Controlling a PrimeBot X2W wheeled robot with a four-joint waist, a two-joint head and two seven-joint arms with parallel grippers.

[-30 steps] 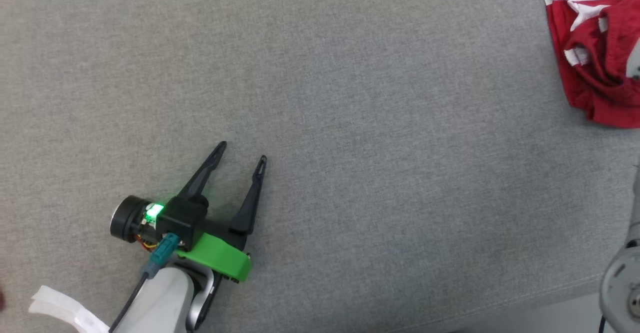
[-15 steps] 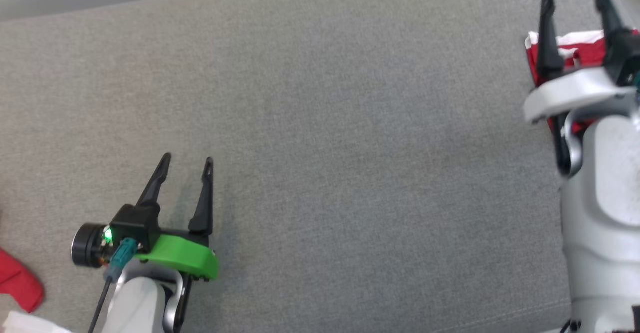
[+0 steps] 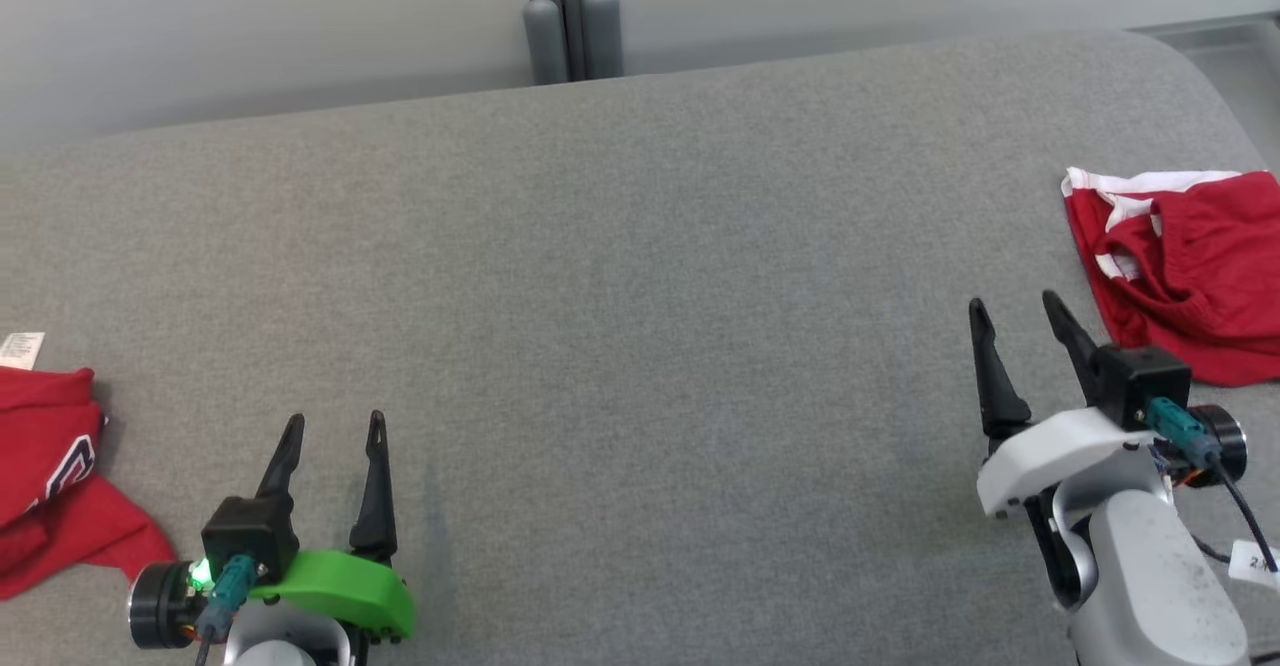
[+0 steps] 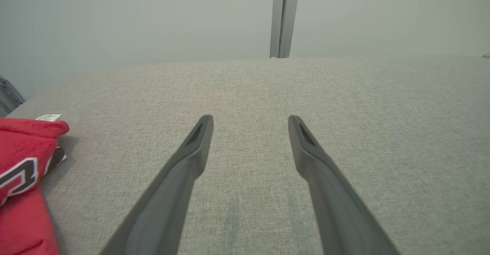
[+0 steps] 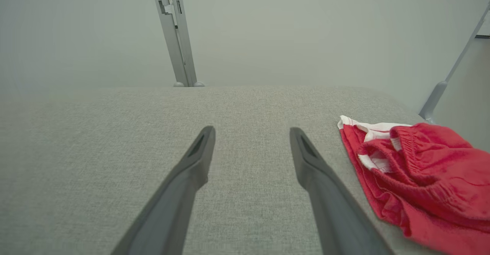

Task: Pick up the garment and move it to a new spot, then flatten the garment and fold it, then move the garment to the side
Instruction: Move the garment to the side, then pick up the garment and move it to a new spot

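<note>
**Q:** Where is the garment (image 3: 45, 466)?

**A:** It lies bunched at the left edge of the grey worktop (image 3: 640, 246). White, dark-outlined print shows on its red cloth, and a white label (image 3: 20, 349) sits at its far corner. The head view cuts off part of it, so its long axis cannot be told.

**Q:** What state are the claws in?

**A:** The left claw (image 3: 336, 416) is spread and holds nothing, with its fingers pointing to the far side. The right claw (image 3: 1012, 300) is also spread and holds nothing. Both hang over bare worktop.

**Q:** Which arm is nearer?

**A:** The left arm. The garment lies directly left of the left claw, at about the same depth and apart from it. The right claw is well apart from it, across the whole worktop. The other red cloth (image 3: 1190, 266), just right of the right claw, has narrow white edging and no print, so it is not the target.

**Q:** What does the next move turn on?

**A:** Probably a sideways reach. The left claw points far while the garment lies to its left. The claw would have to shift left, and likely turn, before closing on the near edge of the bunched cloth.
</note>
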